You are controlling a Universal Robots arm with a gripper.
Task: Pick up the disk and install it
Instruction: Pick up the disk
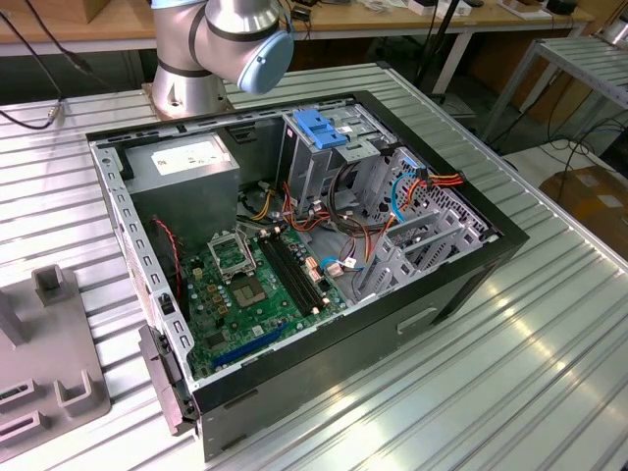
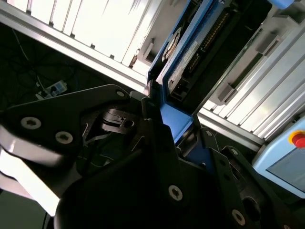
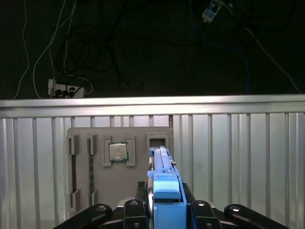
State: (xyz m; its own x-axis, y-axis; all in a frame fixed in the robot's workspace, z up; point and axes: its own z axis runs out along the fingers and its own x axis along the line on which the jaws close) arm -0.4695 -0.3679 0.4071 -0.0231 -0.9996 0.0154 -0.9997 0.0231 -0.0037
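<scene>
Blue-railed disk [image 3: 164,193] held edge-on between the jaws; seemingly above grey fixture [image 3: 119,183].

Strong glare streaks the ribbed table [image 1: 549,324]; both wrist views' backgrounds are dark.

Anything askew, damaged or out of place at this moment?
Nothing stands out. The gripper is opening around the disk, held on edge and straight near the grey fixture; the open computer case shows no visible damage.
</scene>
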